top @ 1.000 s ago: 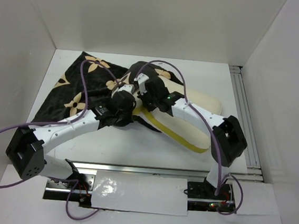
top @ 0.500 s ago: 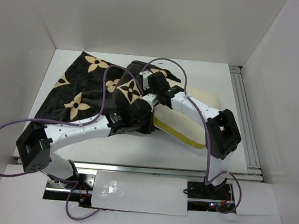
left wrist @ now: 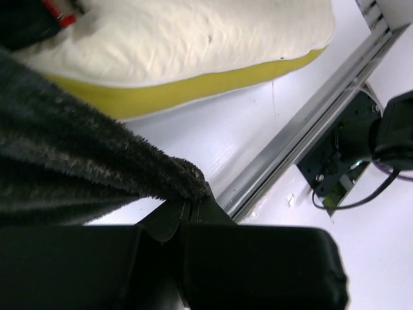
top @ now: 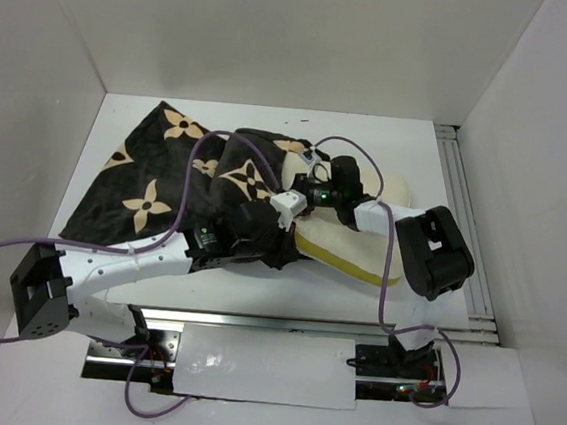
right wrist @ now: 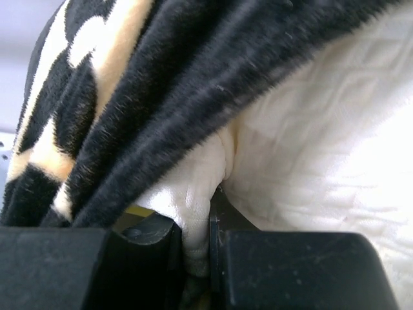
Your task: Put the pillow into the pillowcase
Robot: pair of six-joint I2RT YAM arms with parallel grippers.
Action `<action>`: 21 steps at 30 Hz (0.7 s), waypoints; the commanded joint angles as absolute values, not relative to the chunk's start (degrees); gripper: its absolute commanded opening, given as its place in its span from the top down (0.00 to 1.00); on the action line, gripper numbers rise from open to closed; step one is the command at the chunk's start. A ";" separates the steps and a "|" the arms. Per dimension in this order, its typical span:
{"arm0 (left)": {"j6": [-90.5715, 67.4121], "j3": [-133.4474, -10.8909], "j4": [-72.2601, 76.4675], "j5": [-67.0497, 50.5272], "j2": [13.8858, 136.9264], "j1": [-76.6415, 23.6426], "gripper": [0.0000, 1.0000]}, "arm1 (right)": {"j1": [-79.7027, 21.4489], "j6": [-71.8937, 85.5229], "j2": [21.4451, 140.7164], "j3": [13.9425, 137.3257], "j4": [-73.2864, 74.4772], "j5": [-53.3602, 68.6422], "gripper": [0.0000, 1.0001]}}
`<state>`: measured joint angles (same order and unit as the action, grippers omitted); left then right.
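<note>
The pillowcase (top: 156, 175) lies spread over the left and middle of the white table (top: 286, 295), dark plush with tan flowers facing up. One corner reaches toward the back wall. Near the middle it bunches into a raised hump where the two arms meet. The pillow (top: 348, 251) lies to the right of it, cream on top with a pale yellow edge along its near side. Its left end goes under the dark fabric, and its right end lies bare on the table.

The left arm (top: 128, 258) reaches in low from the near-left corner. The left claw (left wrist: 186, 212) is closed on the near hem of the pillowcase. Its wrist camera shows a tuft of the plush edge pinched at the tips, with white table below. The pillow's yellow edge is just beyond, and a metal rail (left wrist: 303, 123) runs off to one side.

The right arm (top: 435, 252) folds back from the near-right and comes in over the pillow. The right claw (right wrist: 210, 242) is clamped on a fold of the pillow's cream, quilted cover. Its fingers (right wrist: 97, 271) are nearly together with the fabric squeezed between them. The pillowcase hem drapes right over that spot, with tan print showing on its outer face, so the gripped bit of pillow sits just under the edge of the case.

Most of the pillow is outside the pillowcase.
</note>
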<state>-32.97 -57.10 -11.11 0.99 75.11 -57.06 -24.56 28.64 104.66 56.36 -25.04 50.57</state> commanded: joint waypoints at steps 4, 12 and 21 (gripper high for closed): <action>-28.21 -67.40 -10.62 -13.01 79.62 -61.35 1.00 | -29.88 18.20 103.36 62.23 -18.91 40.18 0.82; -28.74 -75.58 -28.02 -7.30 85.78 -61.35 0.75 | -25.50 15.13 96.44 62.75 1.18 37.55 0.00; -29.27 -80.31 -40.15 7.80 76.03 -61.35 0.09 | -18.99 8.35 83.26 65.57 21.01 19.78 0.00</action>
